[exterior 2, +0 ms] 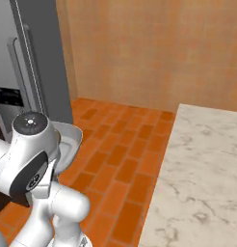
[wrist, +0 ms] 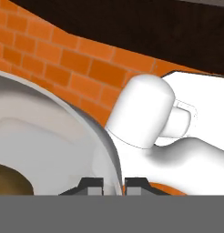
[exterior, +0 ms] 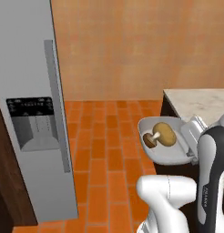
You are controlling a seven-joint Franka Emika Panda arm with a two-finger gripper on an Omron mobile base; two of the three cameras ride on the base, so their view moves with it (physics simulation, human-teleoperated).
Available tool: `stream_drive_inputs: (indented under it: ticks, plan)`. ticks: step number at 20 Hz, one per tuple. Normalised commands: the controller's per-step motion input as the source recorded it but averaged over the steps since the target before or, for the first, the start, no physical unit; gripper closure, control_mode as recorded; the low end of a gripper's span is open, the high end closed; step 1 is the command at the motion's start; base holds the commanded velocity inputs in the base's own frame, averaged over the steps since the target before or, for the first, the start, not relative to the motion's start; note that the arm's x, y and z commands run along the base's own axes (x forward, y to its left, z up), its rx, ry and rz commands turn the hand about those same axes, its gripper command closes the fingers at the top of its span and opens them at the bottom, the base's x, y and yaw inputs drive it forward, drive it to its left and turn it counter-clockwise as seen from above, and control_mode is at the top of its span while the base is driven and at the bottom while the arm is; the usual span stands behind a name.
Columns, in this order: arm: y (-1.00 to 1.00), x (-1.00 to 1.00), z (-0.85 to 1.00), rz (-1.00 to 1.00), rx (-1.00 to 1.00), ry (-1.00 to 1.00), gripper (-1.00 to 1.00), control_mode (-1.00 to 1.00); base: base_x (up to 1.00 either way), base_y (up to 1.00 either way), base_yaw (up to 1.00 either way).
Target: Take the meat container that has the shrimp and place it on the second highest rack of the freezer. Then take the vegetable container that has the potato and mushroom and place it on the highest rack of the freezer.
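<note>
A pale grey vegetable container [exterior: 166, 154] hangs above the brick floor, in front of the counter's corner. In it lie the tan potato [exterior: 165, 134] and the dark-capped mushroom [exterior: 150, 140]. My gripper [exterior: 191, 144] is shut on the container's right rim. In the hand view the two fingertips pinch the thin rim [wrist: 110, 154] at the gripper [wrist: 114, 185], and a bit of potato [wrist: 9, 179] shows at lower left. The container's edge [exterior 2: 70, 137] peeks out beside my arm. The freezer [exterior: 27, 68] stands at the left, and its grey door hides the racks. The meat container with the shrimp is out of view.
The freezer door has a black dispenser panel [exterior: 31, 105] and a long vertical handle [exterior: 57, 104]. A marble counter [exterior 2: 202, 178] fills the right side. An orange brick floor [exterior: 104, 150] lies between freezer and counter, and a tan wall [exterior: 141, 45] stands behind.
</note>
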Motion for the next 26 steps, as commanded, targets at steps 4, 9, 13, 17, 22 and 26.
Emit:
stream_drive_inputs:
  ticks: [4, 9, 13, 17, 22, 26]
  plan:
    - [0.00, 0.00, 0.00, 0.00, 0.00, 0.00, 1.00, 1.00, 0.99, -0.41, 0.00]
    - [0.00, 0.00, 0.00, 0.00, 0.00, 0.00, 1.00, 1.00, 1.00, -0.26, 0.00]
    - [0.00, 0.00, 0.00, 0.00, 0.00, 0.00, 1.00, 1.00, 1.00, -0.21, 0.01]
    - [0.00, 0.00, 0.00, 0.00, 0.00, 0.00, 1.00, 1.00, 1.00, -0.09, 0.12]
    - [0.00, 0.00, 0.00, 0.00, 0.00, 0.00, 1.00, 1.00, 1.00, -0.01, 0.21]
    - [0.00, 0.00, 0.00, 0.00, 0.00, 0.00, 1.00, 1.00, 1.00, 0.00, 0.37]
